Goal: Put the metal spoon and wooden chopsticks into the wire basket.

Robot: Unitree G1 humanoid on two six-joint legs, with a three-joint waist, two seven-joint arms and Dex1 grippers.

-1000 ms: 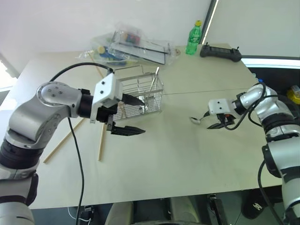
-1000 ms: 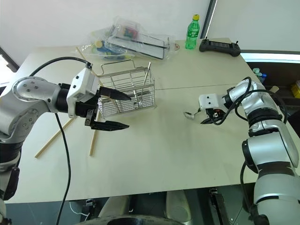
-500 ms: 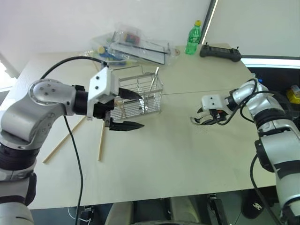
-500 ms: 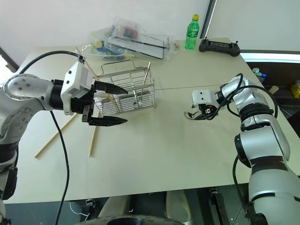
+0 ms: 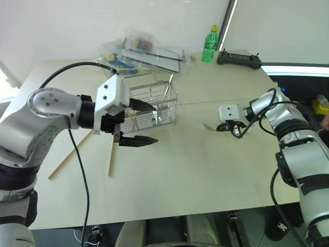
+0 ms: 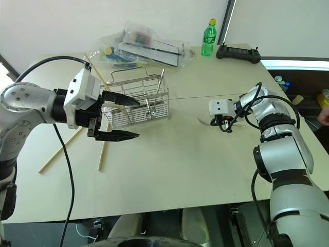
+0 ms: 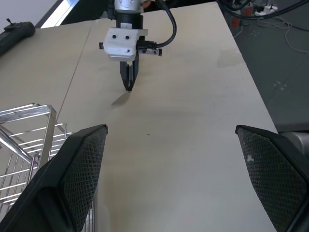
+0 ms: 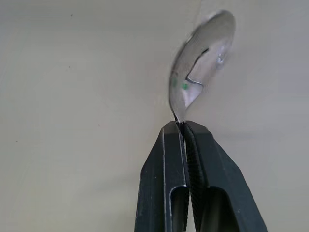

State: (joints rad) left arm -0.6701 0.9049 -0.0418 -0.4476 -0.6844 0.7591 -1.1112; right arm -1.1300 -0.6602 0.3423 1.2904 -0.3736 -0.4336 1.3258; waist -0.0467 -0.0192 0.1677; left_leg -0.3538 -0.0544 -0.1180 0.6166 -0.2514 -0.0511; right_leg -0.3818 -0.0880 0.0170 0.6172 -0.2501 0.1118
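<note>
Right gripper [image 8: 182,126]: I see it clenched on the metal spoon [image 8: 203,58] at the neck, bowl just beyond the tips. Light, stiff, slippery; I judge this thin pinch may pivot.

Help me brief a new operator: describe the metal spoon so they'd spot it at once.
Start at the wire basket mid-table, then look across to the table's right side, where the right gripper is shut on the metal spoon. It is the small shiny silver piece; the wooden chopsticks are long and pale.
</note>
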